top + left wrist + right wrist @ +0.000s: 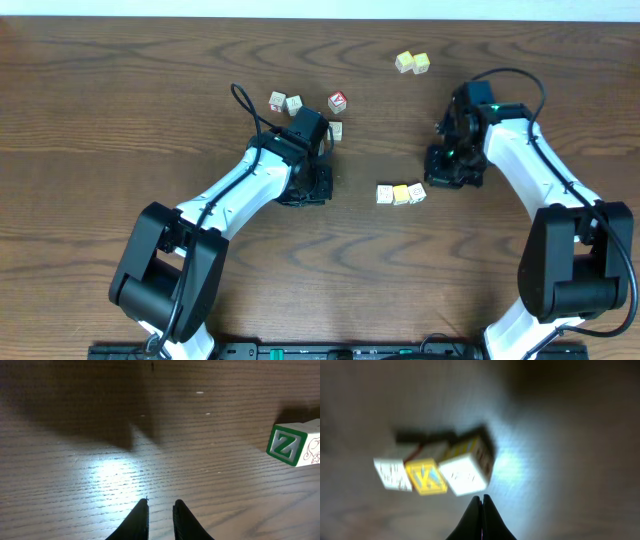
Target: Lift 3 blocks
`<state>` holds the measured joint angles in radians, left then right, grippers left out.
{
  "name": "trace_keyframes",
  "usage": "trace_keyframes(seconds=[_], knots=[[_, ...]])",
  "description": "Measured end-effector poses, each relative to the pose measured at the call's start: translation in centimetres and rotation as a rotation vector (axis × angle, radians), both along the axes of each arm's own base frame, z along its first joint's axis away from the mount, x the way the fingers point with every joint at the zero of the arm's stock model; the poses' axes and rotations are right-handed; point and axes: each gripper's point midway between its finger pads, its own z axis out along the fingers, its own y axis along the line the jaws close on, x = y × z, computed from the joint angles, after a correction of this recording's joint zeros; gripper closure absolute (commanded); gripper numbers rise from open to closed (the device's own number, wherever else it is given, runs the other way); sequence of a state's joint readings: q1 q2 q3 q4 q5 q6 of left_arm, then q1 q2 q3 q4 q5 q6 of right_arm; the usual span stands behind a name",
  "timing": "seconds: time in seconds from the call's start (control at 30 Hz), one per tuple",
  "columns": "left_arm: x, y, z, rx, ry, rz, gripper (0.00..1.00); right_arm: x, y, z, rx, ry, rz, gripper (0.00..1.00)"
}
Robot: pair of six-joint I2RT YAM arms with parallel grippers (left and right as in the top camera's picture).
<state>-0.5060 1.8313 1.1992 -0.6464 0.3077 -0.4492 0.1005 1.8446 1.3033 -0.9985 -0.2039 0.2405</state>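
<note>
i see a dark wood-grain table (120,80) filling the overhead frame. left gripper (160,504), near the centre, is barely parted and empty; right gripper (481,498) is pinched closed, empty. the row of three small wooden alphabet cubes (401,194) lies just right of centre.

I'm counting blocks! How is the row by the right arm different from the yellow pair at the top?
The row of blocks has three cubes; the yellow pair has two. The row goes white, yellow, white; the pair is all pale yellow. The row lies by the right gripper; the pair sits alone. Both are touching cubes.
</note>
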Motion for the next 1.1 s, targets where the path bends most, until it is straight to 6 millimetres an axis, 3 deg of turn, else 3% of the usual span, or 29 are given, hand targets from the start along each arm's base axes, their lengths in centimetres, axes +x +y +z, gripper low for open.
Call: trace_keyframes(seconds=[0.3, 0.63, 1.1], knots=[[0.0, 0.0, 0.0, 0.0, 0.0, 0.0, 0.81, 2.0, -1.3, -0.6, -0.046, -0.088, -0.002, 0.99], [-0.1, 0.0, 0.0, 0.002, 0.004, 0.0, 0.81, 0.5, -0.8, -3.4, -0.004, -0.072, -0.004, 0.99], [-0.1, 0.1, 0.0, 0.002, 0.005, 0.0, 0.81, -0.8, 0.3, -4.7, 0.058, -0.042, -0.047, 0.99]])
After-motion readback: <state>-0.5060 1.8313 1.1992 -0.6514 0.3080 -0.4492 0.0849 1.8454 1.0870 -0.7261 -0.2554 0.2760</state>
